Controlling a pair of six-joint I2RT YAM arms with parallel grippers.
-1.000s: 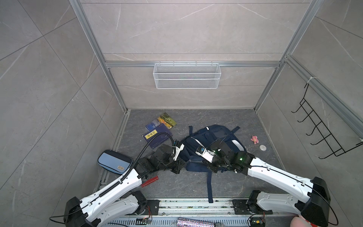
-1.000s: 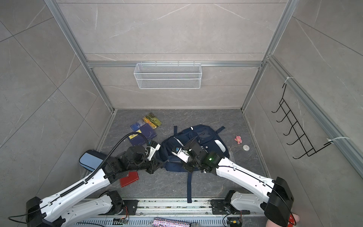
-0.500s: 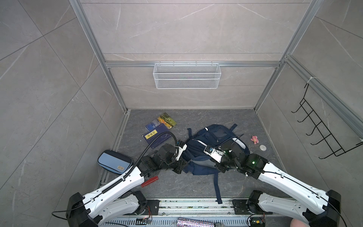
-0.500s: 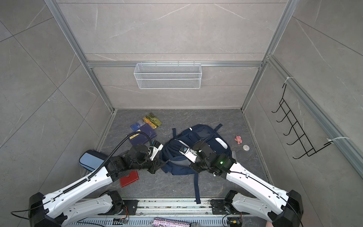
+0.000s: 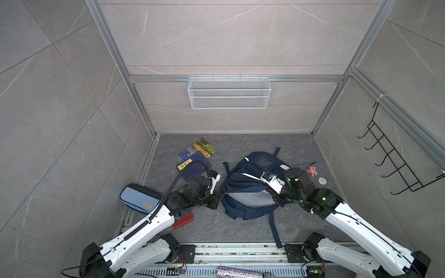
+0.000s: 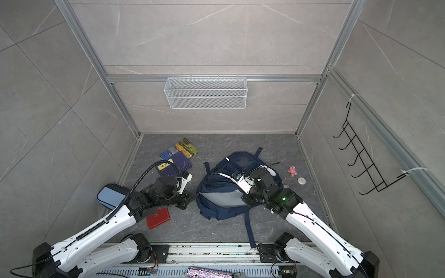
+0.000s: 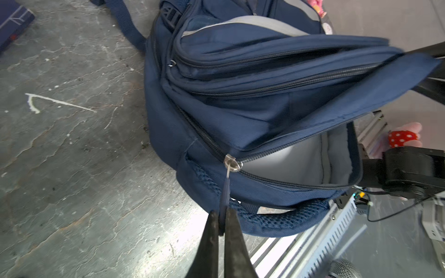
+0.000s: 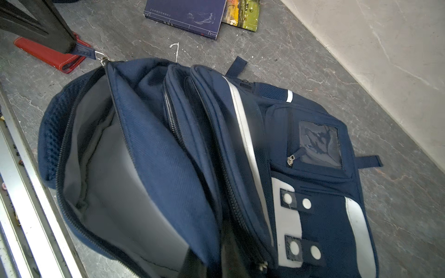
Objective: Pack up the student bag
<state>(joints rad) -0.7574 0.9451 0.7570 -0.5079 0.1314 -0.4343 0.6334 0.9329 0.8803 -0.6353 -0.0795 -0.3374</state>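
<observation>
Student bag [image 5: 248,192]: left fingers [image 7: 209,240] pinch zip pull [image 7: 226,190], right fingers [image 7: 433,92] clamp flap [image 7: 361,96] at opposite side

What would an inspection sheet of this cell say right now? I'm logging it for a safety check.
Surface: grey floor, no spills seen.
Job's things: bag lying down, main pocket unzipped, pale lining showing.
Clutter: books, pencil case, wallet, toy, disc, all outside the bag.
Tools: left tool shut on zip pull; right tool shut on flap.
Cables: hose arcs over left arm.
Surroundings: basket on back wall, rack on side wall.
</observation>
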